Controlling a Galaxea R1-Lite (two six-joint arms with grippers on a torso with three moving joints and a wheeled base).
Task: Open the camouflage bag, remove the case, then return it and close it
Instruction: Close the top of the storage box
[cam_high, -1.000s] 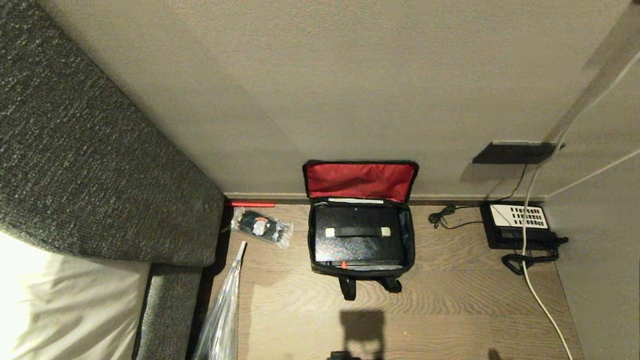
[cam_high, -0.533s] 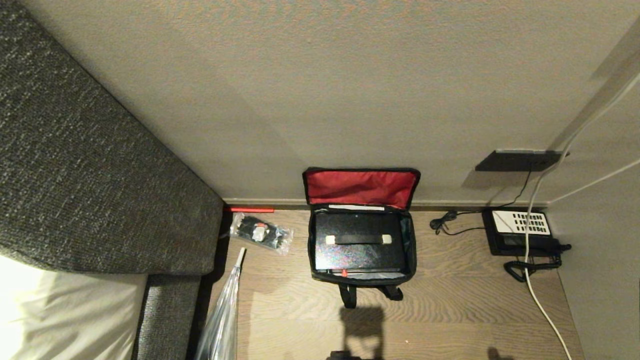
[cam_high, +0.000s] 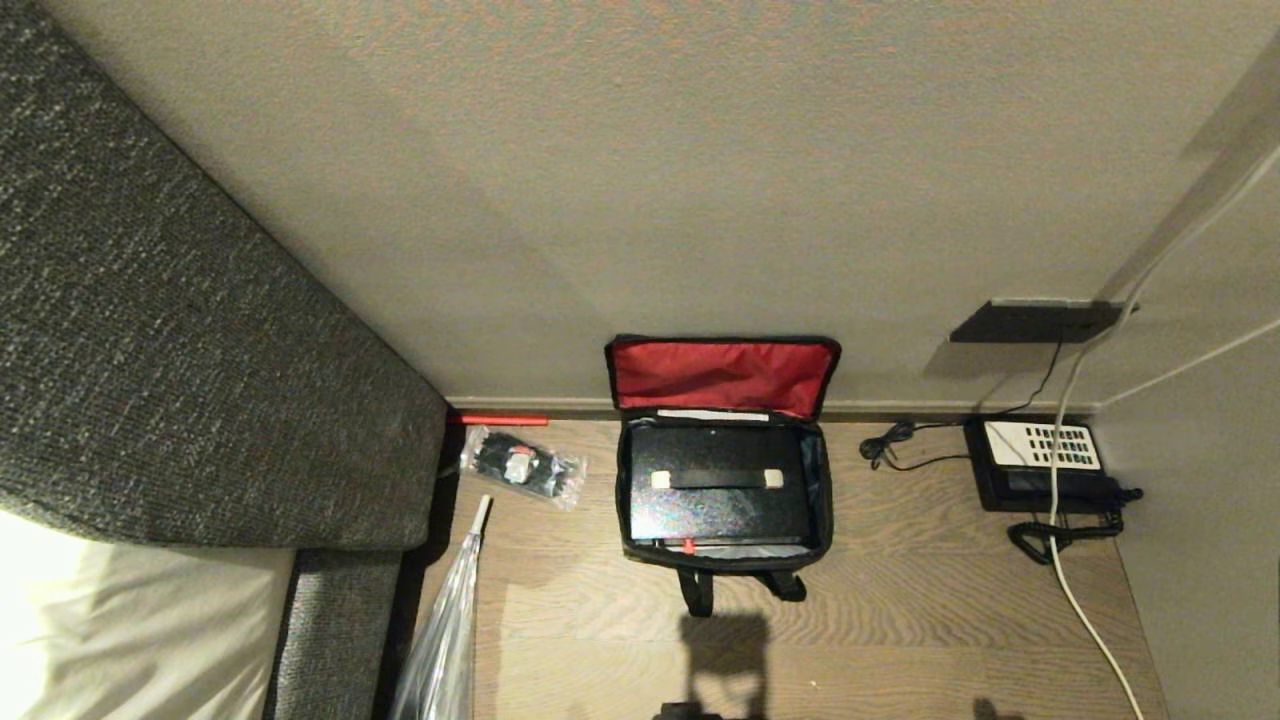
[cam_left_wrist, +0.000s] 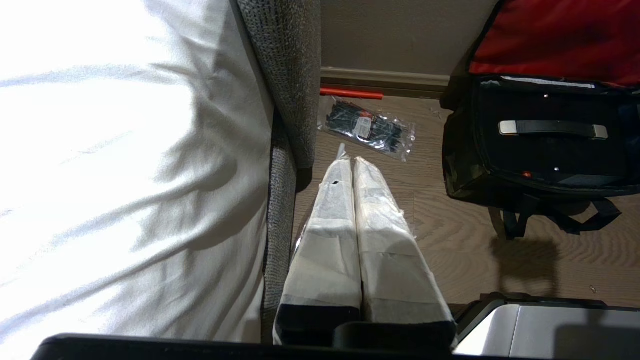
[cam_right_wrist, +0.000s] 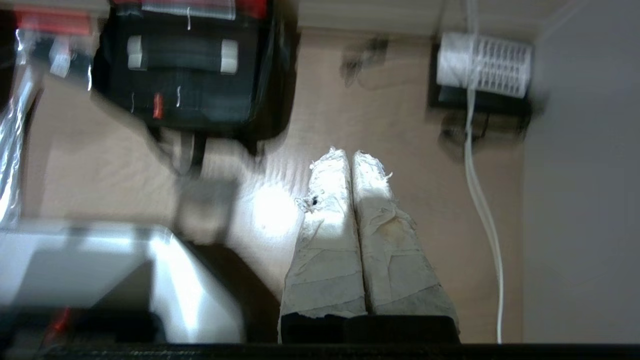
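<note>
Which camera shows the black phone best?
The head view: the desk telephone sits whole and sharp by the wall. The right wrist view shows it blurred, a white cable crossing it. The left wrist view misses it.

Dim, warm room light. The white bedsheet (cam_high: 60, 610) at near left glares, blown out. A square shadow lies on the floor (cam_high: 900, 620) near the camouflage bag (cam_high: 722, 545). The right wrist view is motion-blurred.

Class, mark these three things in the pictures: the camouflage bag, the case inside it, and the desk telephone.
camouflage bag (cam_high: 722, 372), head view, on the red lining of its open lid.
case (cam_high: 716, 505), head view, on its flat black top, below the handle.
desk telephone (cam_high: 1040, 446), head view, on its white keypad panel.
</note>
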